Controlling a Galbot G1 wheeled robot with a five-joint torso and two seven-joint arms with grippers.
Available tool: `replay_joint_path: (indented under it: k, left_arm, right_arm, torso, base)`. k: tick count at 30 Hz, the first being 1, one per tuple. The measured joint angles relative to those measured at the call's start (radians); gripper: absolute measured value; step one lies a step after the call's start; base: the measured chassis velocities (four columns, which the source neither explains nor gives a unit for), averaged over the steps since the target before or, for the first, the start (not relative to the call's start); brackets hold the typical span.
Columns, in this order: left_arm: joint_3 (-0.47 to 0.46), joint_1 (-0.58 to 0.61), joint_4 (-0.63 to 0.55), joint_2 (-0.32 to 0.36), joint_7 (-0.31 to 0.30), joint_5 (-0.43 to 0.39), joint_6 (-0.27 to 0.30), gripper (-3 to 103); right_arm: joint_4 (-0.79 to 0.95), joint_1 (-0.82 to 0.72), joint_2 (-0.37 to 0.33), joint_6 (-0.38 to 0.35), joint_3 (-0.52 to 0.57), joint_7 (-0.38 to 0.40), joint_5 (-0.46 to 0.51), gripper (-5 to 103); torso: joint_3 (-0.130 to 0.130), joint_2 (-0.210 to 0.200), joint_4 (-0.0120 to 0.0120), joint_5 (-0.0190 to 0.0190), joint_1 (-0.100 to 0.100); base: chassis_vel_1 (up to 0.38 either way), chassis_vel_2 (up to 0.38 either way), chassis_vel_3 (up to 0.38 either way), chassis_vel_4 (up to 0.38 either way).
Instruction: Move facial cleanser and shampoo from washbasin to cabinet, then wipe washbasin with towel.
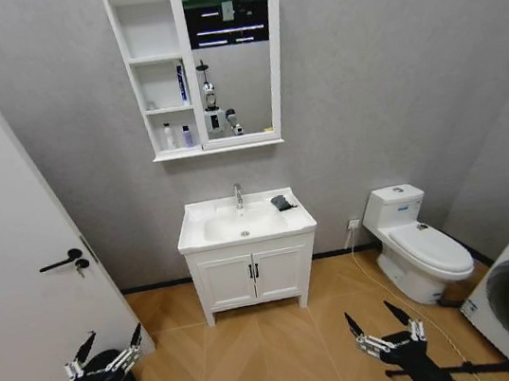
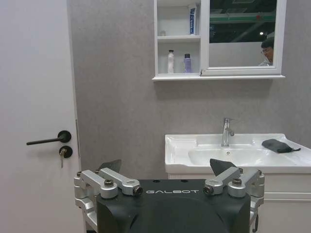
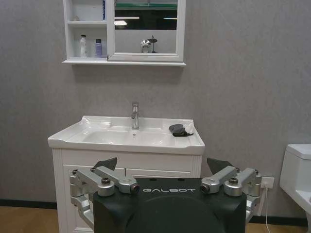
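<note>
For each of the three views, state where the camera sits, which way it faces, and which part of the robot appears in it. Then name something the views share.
Head view: high, looking forward and down at the washbasin; left gripper and right gripper low, open.
Left wrist view: faces washbasin and cabinet over its gripper.
Right wrist view: same direction, farther right; toilet at edge.
Shared: the towel on the washbasin.

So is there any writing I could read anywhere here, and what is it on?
"GALBOT" on the left gripper body.
"GALBOT" on the right gripper body.
Labels on the two bottles and the blue tube in the cabinet: too small to read.
No other text can be read.
</note>
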Motion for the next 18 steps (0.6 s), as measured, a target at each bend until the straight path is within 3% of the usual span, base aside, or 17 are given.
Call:
replay_joint_path:
  k: [4,18]
  left_arm:
    - [0.000,0.000,0.000,0.000,0.000,0.000,0.000,100]
    - [0.000,0.000,0.000,0.000,0.000,0.000,0.000,100]
  right_arm:
    - [0.000,0.000,0.000,0.000,0.000,0.000,0.000,100]
    - [0.000,0.001,0.000,0.000,0.000,0.000,0.000,100]
  torso:
    - [0.000,0.000,-0.0002,-0.0002,0.000]
    - [0.001,-0.001,-0.0003,-0.0001,0.002]
  base:
    - [0.056,-0.069,-0.139,0.144]
    - [-0.034,0.026,0.033,-0.026]
